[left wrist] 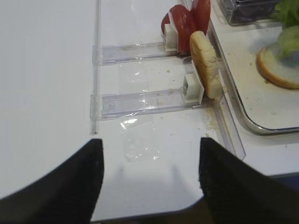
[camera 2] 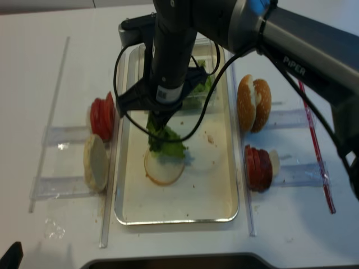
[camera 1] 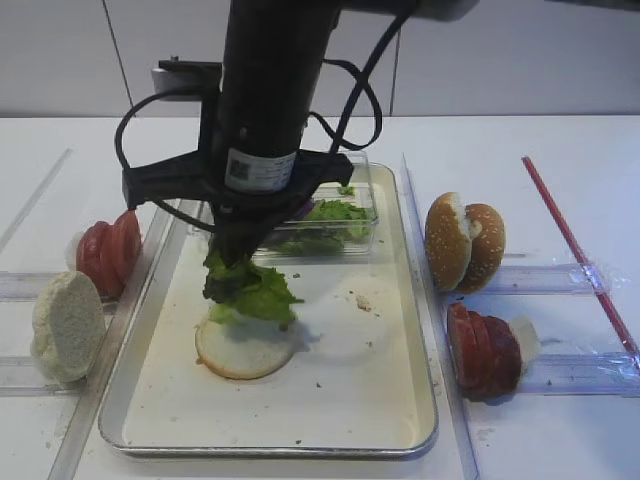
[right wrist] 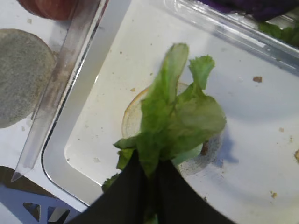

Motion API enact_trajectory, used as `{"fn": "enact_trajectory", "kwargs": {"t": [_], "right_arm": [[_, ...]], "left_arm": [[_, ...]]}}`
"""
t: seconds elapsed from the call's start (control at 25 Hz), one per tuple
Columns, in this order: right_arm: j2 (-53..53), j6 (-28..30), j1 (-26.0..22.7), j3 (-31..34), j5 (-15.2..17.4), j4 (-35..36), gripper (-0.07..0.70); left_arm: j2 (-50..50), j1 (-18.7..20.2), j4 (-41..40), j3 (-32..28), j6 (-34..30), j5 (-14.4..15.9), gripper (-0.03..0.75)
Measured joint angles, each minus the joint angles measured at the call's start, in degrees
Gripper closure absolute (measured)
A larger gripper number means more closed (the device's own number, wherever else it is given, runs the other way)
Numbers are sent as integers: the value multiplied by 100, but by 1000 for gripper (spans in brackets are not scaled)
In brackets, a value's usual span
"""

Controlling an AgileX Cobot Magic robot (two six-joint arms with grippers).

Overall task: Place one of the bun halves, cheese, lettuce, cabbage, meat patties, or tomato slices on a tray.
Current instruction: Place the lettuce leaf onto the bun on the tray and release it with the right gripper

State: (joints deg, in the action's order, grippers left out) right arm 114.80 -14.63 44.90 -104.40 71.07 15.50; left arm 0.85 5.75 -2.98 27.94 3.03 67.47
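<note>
Over the tray [camera 1: 418,330], the largest thing on the white table [camera 1: 560,150], my right arm reaches across from the right side, and my right gripper [camera 1: 237,252] is clenched on a lettuce [camera 1: 252,292] leaf. The leaf hangs just above a pale bun half [camera 1: 243,350] lying cut face up near the tray's left side; I cannot tell whether its tip already touches the bread. A clear plastic box [camera 1: 330,222] of more greens sits at the tray's far end. Tomato slices [camera 1: 110,252] and another bun half [camera 1: 66,325] stand left of the tray, and more buns and tomato right of it. My left gripper [left wrist: 149,182] rests low, left of the tray, fingers spread and holding nothing.

The risk, I judge: the limp leaf may cling to my pads on release, or slide off the bun sideways. Crumbs speckle the tray floor; behind the table stands a plain pale wall.
</note>
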Motion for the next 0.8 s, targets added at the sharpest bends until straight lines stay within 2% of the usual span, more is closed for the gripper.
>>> {"fn": "enact_trajectory", "kwargs": {"t": [0.68, 0.8], "right_arm": [[708, 58, 152, 0, -44, -201, 562], [708, 58, 152, 0, -54, -201, 521]], "left_arm": [[0, 0, 0, 0, 0, -10, 304], [0, 0, 0, 0, 0, -10, 304]]}}
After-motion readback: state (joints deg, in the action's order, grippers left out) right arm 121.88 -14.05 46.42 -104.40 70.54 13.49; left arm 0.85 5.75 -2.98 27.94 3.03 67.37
